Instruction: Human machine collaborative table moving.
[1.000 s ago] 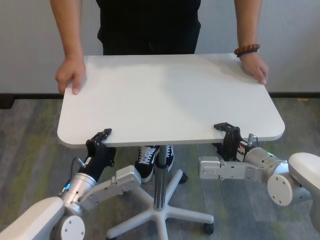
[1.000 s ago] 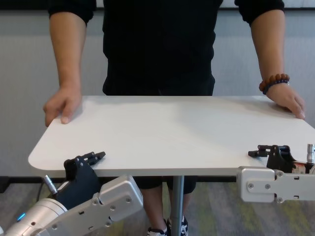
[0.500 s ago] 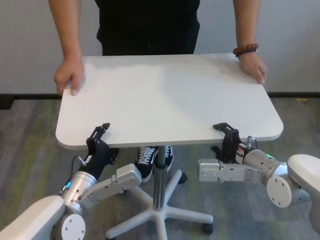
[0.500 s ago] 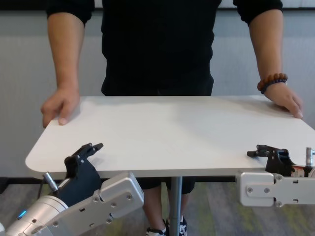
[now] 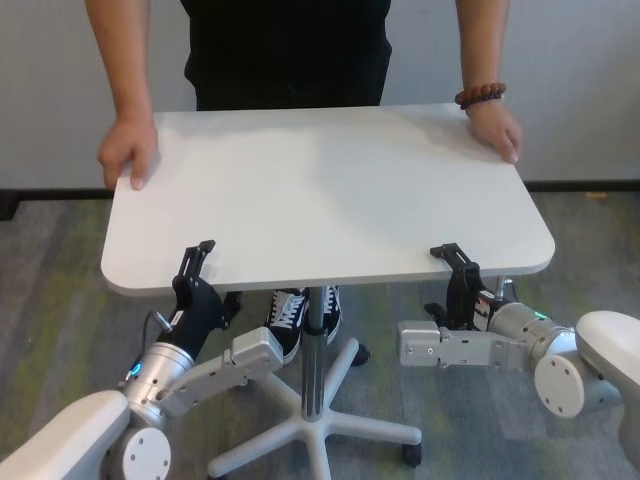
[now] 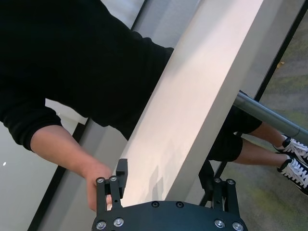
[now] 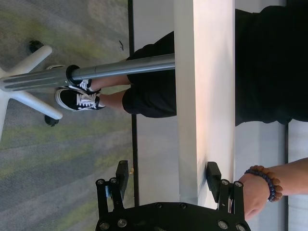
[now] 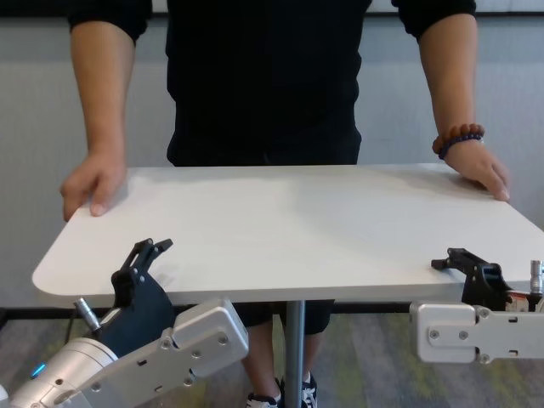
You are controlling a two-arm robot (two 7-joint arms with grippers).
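While my fingers stand spread at the near edge, the person holds the far corners.

From the head view my left gripper (image 5: 195, 270) and right gripper (image 5: 455, 275) sit open at the white table (image 5: 330, 190)'s near edge, upper fingers lifted off its top. My wrist views also show the lower fingers (image 6: 208, 175) apart beneath the board and the grey pole (image 7: 120, 67). The person's hands (image 8: 93, 180) rest on the far corners, bead bracelet (image 8: 455, 138) on the right.

White table (image 5: 330, 190) level, human (image 5: 290, 50) gripping its far corners, apparently with both hands
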